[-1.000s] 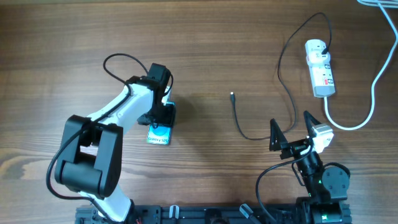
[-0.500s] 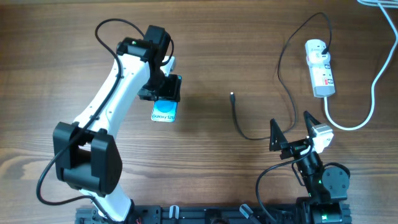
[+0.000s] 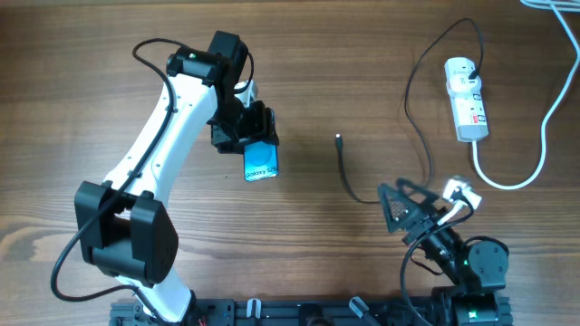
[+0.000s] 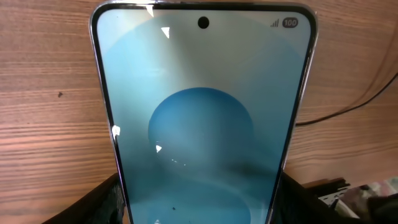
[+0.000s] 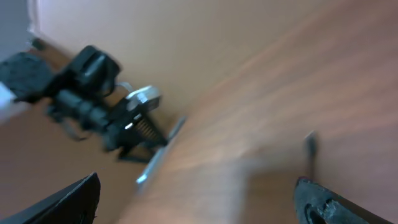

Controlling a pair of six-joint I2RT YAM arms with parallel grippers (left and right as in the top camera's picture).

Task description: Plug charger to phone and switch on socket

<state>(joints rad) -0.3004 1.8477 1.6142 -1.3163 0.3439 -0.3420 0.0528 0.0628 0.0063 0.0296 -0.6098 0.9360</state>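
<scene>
overhead: left claw point(image 3: 256, 143) closed on the phone point(image 3: 260, 163), held over the table point(image 3: 91, 54), screen up; charger point(image 3: 344, 177) lying loose mid-table, its plug end to the right of the phone and well apart from it; socket point(image 3: 465, 100) at far right, switch position too small to tell; right claw point(image 3: 405, 205) near the charger's bend, blurred, empty.
left wrist: phone point(image 4: 202, 124) fills the view; dark fingers point(image 4: 109, 199) pinch its long edges; charger point(image 4: 348, 107) at right.
right wrist: smeared; fingers point(image 5: 65, 199) spread wide, nothing between them.
progress, as judged: phone in hand only; plugging in and switching on both left.
</scene>
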